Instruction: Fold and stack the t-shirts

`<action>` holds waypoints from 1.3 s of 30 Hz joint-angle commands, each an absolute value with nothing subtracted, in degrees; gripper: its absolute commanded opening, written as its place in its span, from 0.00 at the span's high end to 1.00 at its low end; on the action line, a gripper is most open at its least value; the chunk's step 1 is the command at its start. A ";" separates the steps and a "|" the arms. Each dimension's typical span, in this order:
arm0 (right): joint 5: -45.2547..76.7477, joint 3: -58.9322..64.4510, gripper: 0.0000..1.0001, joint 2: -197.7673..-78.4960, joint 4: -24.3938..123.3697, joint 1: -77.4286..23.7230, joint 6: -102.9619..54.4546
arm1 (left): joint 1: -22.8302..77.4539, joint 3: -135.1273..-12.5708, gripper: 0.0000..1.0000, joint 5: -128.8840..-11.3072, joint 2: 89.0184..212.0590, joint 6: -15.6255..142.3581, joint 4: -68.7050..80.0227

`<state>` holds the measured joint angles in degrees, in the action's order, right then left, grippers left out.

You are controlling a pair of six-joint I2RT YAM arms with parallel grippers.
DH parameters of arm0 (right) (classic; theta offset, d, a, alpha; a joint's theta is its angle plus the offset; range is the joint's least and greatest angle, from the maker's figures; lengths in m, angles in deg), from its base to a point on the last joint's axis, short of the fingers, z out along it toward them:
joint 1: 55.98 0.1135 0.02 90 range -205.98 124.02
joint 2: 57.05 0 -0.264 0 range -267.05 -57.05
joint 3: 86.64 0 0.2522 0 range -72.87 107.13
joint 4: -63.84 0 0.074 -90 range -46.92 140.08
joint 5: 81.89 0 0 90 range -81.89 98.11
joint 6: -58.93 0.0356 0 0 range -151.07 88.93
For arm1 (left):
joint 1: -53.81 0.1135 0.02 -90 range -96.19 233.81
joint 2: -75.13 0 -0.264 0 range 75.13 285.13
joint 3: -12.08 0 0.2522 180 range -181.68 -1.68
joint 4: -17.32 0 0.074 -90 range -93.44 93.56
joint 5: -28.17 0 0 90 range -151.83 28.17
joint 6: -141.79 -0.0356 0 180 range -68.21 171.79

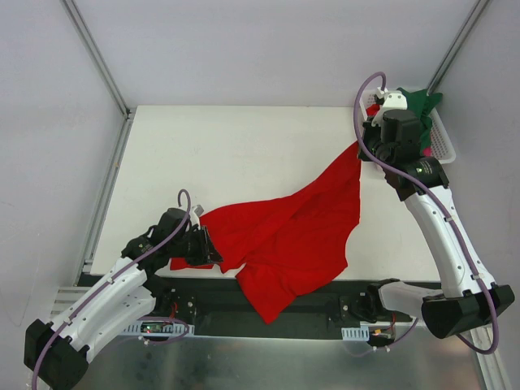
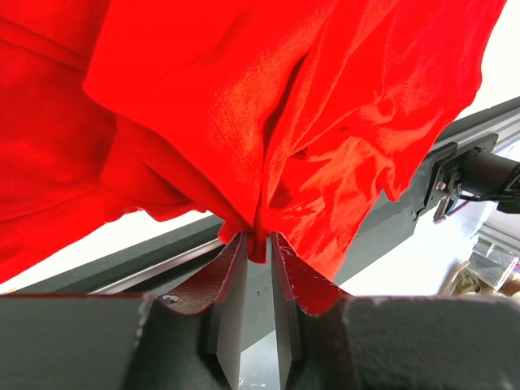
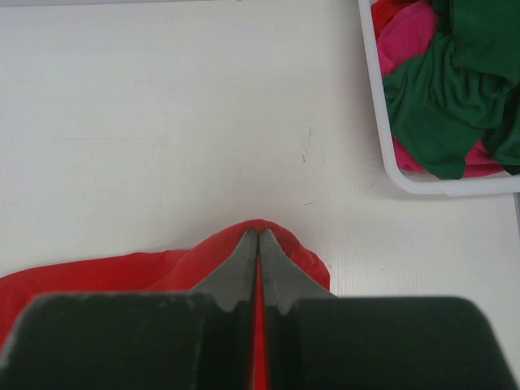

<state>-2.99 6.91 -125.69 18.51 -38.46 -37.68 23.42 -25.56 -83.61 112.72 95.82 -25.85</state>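
Over the table, red t-shirt (image 1: 292, 236) stretched between 2 pinching claws, left (image 2: 257, 244), right (image 3: 257, 236).

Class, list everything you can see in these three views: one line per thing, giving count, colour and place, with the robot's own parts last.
red t-shirts: two, bright red, one spread across the near half of the table, its near edge hanging over the front, held at both ends, the other partly showing in the basket.
green t-shirt: one, dark green, bunched in the basket.
pink t-shirt: one, magenta-pink, in the basket, mostly under the green one.
basket: one, white plastic, far right corner of the table.
table: one, white.
left end effector: one, dark, near left, fingers slightly parted around a bunch of red cloth.
right end effector: one, dark, beside the basket, pinched shut on the red t-shirt.
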 commanded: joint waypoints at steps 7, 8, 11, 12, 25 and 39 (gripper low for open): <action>-2.62 7.11 0.99 -125.17 20.64 -38.05 -37.04 | 23.05 -25.94 0.83 -82.40 111.87 96.26 -25.45; -2.62 7.11 0.99 -125.17 20.64 -38.05 -37.04 | 23.05 -25.94 0.83 -82.49 111.78 96.26 -25.45; -2.62 7.19 0.99 -125.08 20.73 -38.05 -37.04 | 23.05 -26.29 0.83 -82.75 111.61 96.17 -25.62; -2.70 7.11 0.99 -125.08 20.55 -38.05 -36.96 | 23.05 -26.38 0.83 -82.75 111.52 96.17 -25.71; -2.44 7.46 0.99 -124.73 20.55 -37.96 -36.96 | 23.05 -27.08 0.81 -81.18 112.22 95.56 -26.59; -2.35 7.37 0.98 -124.73 20.38 -37.96 -37.05 | 22.35 -24.18 0.76 -70.63 111.17 97.40 -26.86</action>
